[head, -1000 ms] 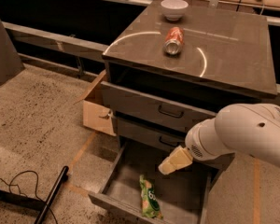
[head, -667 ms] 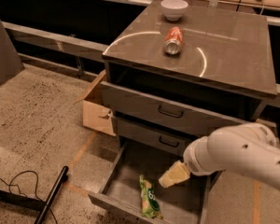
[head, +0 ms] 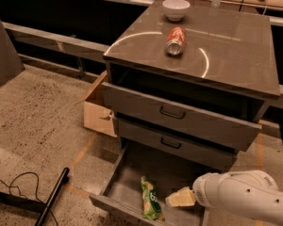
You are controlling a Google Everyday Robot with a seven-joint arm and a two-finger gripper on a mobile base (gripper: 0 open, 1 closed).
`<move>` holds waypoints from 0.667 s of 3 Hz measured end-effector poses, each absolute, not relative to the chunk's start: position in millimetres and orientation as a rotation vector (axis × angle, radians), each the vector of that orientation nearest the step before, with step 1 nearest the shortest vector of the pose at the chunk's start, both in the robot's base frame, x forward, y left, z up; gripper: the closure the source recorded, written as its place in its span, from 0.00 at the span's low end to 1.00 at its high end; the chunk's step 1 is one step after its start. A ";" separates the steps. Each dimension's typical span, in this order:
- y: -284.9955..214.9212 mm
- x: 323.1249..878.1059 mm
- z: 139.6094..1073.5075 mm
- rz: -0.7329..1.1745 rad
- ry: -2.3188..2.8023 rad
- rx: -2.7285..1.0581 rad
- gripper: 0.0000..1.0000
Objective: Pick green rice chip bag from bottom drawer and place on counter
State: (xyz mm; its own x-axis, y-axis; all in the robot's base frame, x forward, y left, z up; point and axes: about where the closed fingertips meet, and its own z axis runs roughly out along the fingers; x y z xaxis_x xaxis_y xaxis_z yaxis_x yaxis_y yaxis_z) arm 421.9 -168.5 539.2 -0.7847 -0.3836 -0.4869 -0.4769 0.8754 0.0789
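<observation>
The counter is the broad glossy top of the cabinet, marked with a white arc. Its near right part looks bare and flat, a fair spot for setting something down.

Below its front edge, the bottom drawer is pulled well out, a wide grey tray under two upper drawers with dark handles.

The robot's white arm reaches in from the right, and its pincer sits low inside the drawer, just beside the bag's right side. Whether the pincer is apart or together cannot be told from here, and it does not appear to hold anything.

The green rice chip bag lies flat on the drawer floor, lengthwise toward the drawer's front lip and left of the pincer. It looks light, thin and crinkly, so it will likely give and crumple under pressure rather than resist. The film is probably slick, and the chips inside would break under a hard squeeze. A moderate pinch across the narrow middle seems the safest hold. Taken by a sealed end, it would dangle on the lift. White lettering shows on the green, but I cannot read it.

A white bowl stands near the counter's back edge.

An orange-red soda can lies on its side just in front of it, with no label legible.
</observation>
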 end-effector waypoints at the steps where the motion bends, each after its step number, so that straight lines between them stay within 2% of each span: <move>1: -179.8 440.9 509.7 0.294 2.531 -0.519 0.00; 2: -167.6 477.1 479.8 0.338 2.458 -0.475 0.00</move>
